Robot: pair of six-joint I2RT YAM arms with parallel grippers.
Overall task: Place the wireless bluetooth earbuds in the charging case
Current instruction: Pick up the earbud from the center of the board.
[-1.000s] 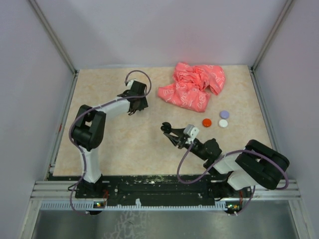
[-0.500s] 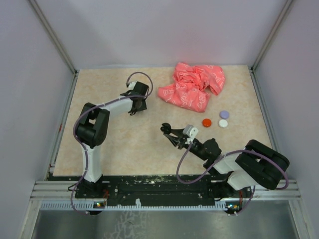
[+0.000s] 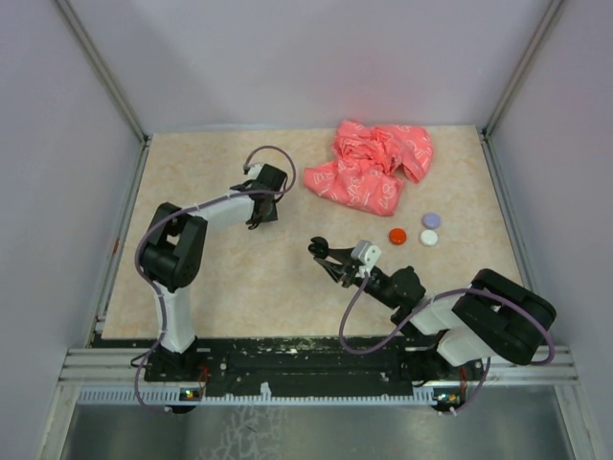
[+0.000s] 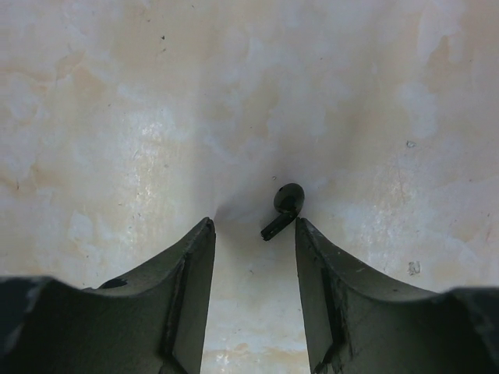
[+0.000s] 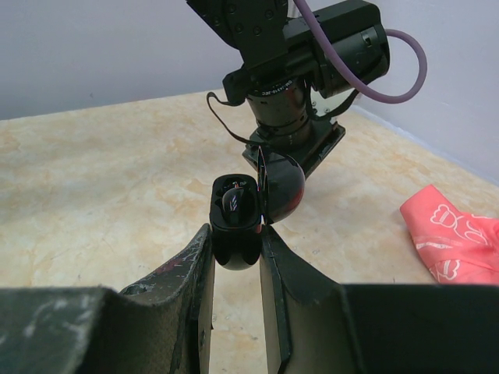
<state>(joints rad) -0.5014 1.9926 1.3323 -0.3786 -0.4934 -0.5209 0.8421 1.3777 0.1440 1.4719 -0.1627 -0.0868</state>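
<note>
The small black stemmed earbud (image 4: 285,204) is seen lying on the beige marbled tabletop (image 4: 117,117), just ahead of the left gripper (image 4: 253,234). Its jaws are spread and nothing is pinched, and the stem tip lies nearer one jaw than the other. For a sound pick, the jaws should be advanced slightly and centred, so that the bulb rather than the thin stem alone is caught squarely and the bud is not flicked aside. The glossy black charging case (image 5: 236,222), lid open, is held pinched by the right gripper (image 5: 235,241). Only the overhead view shows the gap between the grippers and the small round discs (image 3: 429,238). The earbud cannot be made out there, and the case's cavity is shown by the right wrist view alone.
</note>
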